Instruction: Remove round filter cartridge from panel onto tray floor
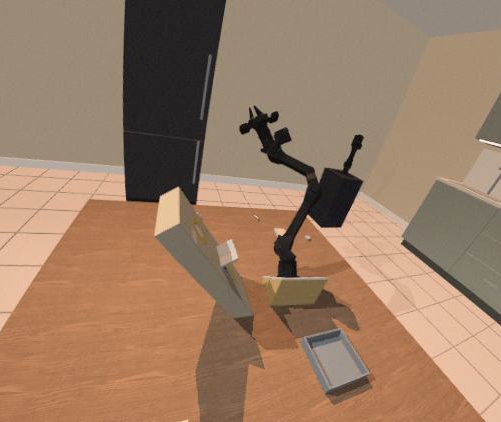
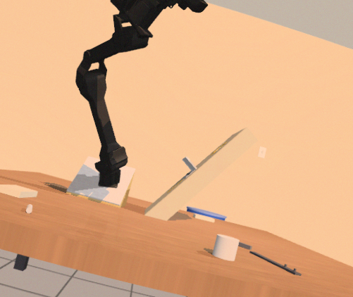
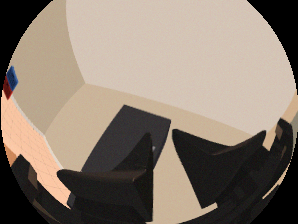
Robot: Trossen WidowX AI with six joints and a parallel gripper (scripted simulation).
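Observation:
The tilted service panel (image 1: 191, 260) (image 2: 207, 176) stands on the table. A yellow ring (image 1: 199, 230) shows on its sloping face; seen edge-on, the cartridge and its slots cannot be made out. A pale flap (image 1: 227, 253) (image 2: 189, 164) sticks out from the face below the ring. The grey tray (image 1: 340, 361) lies on the table in the top view, with nothing visible in it. My gripper (image 1: 253, 108) (image 3: 161, 135) is raised high above the table, away from panel and tray. Its fingers are partly open, with a narrow empty gap between the tips.
The arm stands on a yellow block with a pale top (image 1: 296, 292) (image 2: 127, 172), between panel and tray. A white cup (image 2: 225, 248), a thin dark bar (image 2: 272, 262), a blue strip (image 2: 206, 213) and a cream block (image 2: 15, 191) lie about the table. A black fridge (image 1: 169, 75) stands behind.

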